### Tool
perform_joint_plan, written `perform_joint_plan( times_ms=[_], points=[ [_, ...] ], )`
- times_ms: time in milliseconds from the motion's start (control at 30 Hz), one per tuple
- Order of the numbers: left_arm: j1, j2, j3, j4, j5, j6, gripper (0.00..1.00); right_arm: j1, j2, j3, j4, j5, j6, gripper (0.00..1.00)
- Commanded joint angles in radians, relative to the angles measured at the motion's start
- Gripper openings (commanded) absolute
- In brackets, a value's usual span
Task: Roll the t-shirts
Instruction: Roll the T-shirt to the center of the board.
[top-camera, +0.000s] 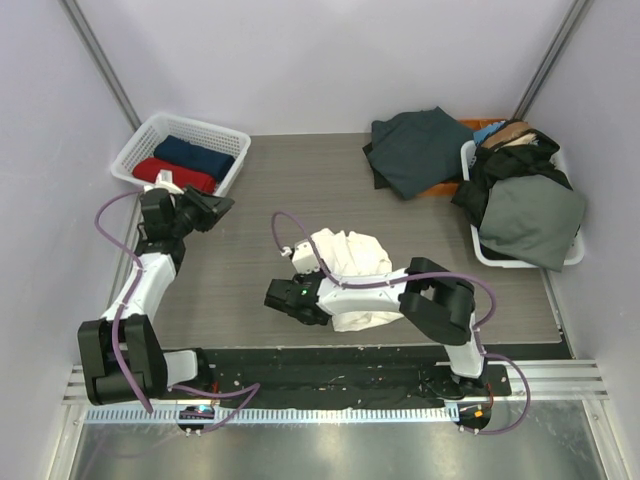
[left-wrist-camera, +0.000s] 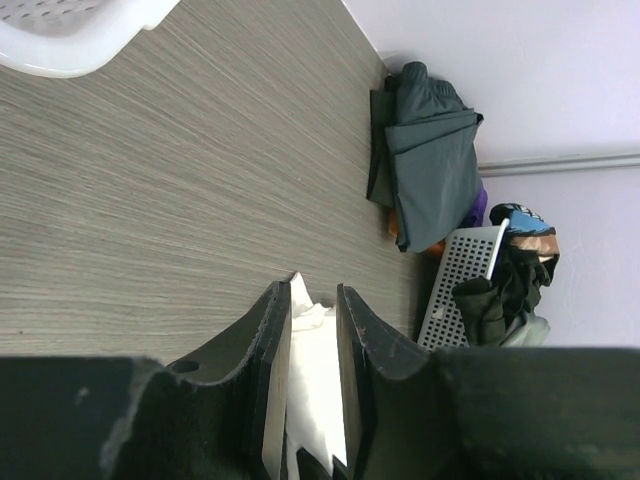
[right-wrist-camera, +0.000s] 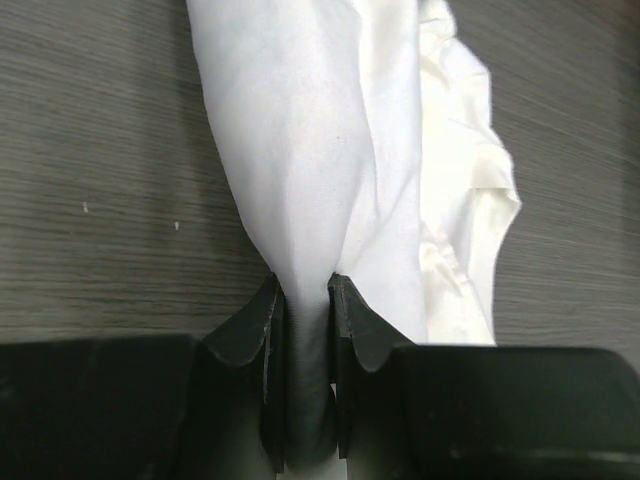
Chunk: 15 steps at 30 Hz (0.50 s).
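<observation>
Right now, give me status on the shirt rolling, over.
Right gripper shut on cream t-shirt, mid-table. Left gripper slightly open, empty, near white basket. Dark clothes pile far back, apart.

You have a grey wood-grain table (top-camera: 300, 180) closed in by pale lilac walls (top-camera: 320, 60) at the back and on both sides. Grey posts (top-camera: 100, 60) run up the two back corners. Along your near edge lies a black strip (top-camera: 330, 375), then a brushed-metal ledge (top-camera: 330, 450). The light is soft and even.

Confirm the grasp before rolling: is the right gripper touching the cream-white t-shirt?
Touching. Right wrist view: the right gripper pinches a fold of the cream-white t-shirt between its fingers.
</observation>
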<state>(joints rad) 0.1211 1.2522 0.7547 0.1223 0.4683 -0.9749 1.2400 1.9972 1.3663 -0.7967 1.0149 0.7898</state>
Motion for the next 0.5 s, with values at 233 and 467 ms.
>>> perform_joint_plan(
  times_ms=[233, 467],
  points=[
    [-0.07, 0.044, 0.018, 0.01, -0.011, 0.061, 0.28, -0.111, -0.276, -0.381, 0.664, -0.395, -0.101, 0.01],
    [-0.153, 0.073, 0.008, 0.023, -0.028, 0.084, 0.28, -0.23, -0.423, -0.61, 0.994, -0.668, -0.066, 0.01]
  ],
)
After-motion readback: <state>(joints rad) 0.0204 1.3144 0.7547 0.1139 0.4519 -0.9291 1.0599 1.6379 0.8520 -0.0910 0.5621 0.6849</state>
